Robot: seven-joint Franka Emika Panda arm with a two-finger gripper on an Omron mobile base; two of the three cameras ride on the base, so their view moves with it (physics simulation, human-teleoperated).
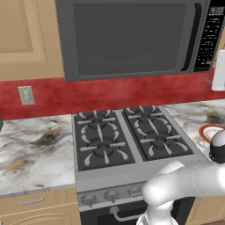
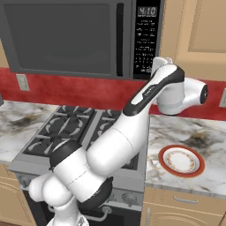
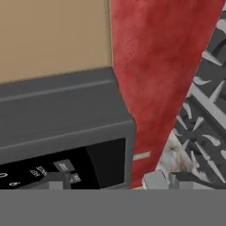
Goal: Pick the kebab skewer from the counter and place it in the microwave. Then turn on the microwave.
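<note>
Kebab skewer: can't tell where it is. Microwave door shut, mounted above stove. Gripper raised at keypad panel, right of door; jaw state can't tell, nothing seen held. Red-rimmed plate on counter, right of stove.

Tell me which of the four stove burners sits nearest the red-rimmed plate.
The front right burner: it lies at the stove's right edge, closest to the plate on the counter.

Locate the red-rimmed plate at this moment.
The plate lies on the marble counter right of the stove in the right base view; the left base view catches its rim at the right edge.
</note>
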